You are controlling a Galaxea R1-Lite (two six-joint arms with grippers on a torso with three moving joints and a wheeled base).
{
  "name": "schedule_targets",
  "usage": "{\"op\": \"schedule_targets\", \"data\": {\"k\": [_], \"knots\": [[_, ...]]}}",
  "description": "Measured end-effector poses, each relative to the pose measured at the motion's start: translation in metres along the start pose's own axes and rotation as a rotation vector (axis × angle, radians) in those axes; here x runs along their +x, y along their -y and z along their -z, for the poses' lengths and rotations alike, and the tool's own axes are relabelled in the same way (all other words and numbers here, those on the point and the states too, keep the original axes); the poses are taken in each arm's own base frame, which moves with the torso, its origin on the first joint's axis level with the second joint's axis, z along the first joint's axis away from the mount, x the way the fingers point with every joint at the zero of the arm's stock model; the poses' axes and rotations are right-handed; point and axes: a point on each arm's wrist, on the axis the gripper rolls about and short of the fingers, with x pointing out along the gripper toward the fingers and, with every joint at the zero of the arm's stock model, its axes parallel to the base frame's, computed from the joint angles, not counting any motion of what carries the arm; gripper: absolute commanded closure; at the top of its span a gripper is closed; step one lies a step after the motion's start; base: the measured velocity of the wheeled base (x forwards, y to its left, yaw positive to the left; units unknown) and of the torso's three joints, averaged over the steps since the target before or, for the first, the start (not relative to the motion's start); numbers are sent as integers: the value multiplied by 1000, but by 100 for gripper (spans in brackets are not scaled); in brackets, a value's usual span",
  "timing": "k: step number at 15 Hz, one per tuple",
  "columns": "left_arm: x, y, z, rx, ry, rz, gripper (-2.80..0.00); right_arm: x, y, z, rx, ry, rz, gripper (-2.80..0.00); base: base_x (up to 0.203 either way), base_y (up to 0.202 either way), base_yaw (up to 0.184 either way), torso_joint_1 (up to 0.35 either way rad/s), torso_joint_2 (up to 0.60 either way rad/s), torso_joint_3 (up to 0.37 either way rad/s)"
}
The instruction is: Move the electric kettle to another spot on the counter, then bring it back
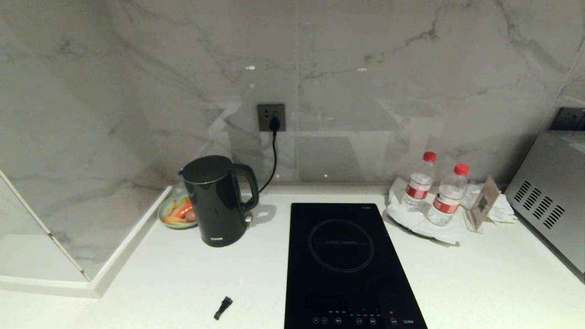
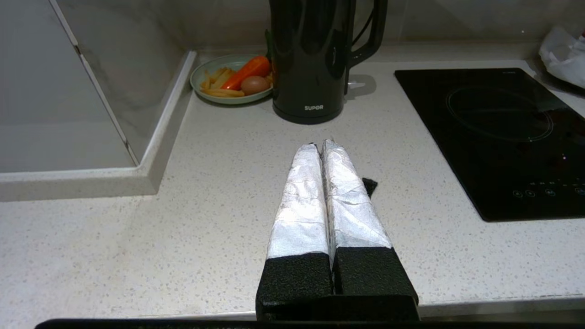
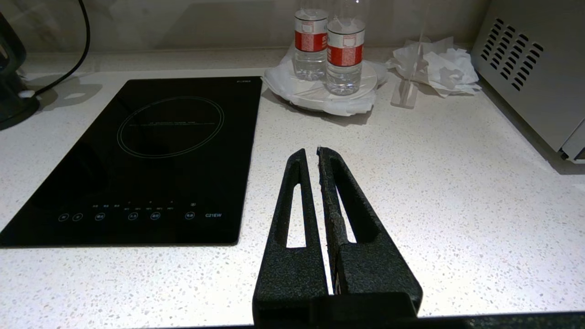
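**Kettle upright at the back left, both end effectors clenched and empty**

Grey-veined marble wall panels back a white, finely speckled stone desk (image 1: 192, 274). On it, toward the back left, the tall glossy black electric kettle (image 1: 218, 201) stands upright with its lid closed, its loop handle turned toward the black glass induction hob (image 1: 343, 265) set into the desk to its right. White "SUPOR" lettering shows low on its body. A black cord runs from behind the kettle up to a dark grey wall socket (image 1: 271, 117). Just behind the kettle on its left sits a pale green round plate (image 2: 201, 73) holding a carrot, an egg and pale yellow strips. A small black piece (image 1: 223, 307) lies on the desk near the front edge.

Beyond the hob, two clear plastic water bottles (image 1: 432, 188) with red caps stand on a white plate, with crumpled white paper beside them and a silver vented appliance (image 1: 548, 196) at the far right.

The left end effector (image 2: 319, 144), foil-wrapped, hovers over the desk short of the kettle, fingers pressed together, grasping nothing. The right end effector (image 3: 309, 153), bare black, hangs over the desk beside the hob, clenched and empty.
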Motion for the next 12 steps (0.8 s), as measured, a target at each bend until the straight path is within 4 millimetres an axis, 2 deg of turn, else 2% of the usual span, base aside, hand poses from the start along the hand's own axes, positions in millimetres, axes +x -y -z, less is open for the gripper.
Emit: {"op": "schedule_targets", "data": {"k": [4, 7, 12], "knots": [[0, -2, 2, -22, -14, -66, 0, 0, 0, 0, 0, 0, 0, 0, 0, 0, 0, 0, 0, 0], [3, -2, 7, 98, -2, -83, 0, 0, 0, 0, 0, 0, 0, 0, 0, 0, 0, 0, 0, 0], [4, -2, 9, 74, -6, -81, 0, 0, 0, 0, 0, 0, 0, 0, 0, 0, 0, 0, 0, 0]]}}
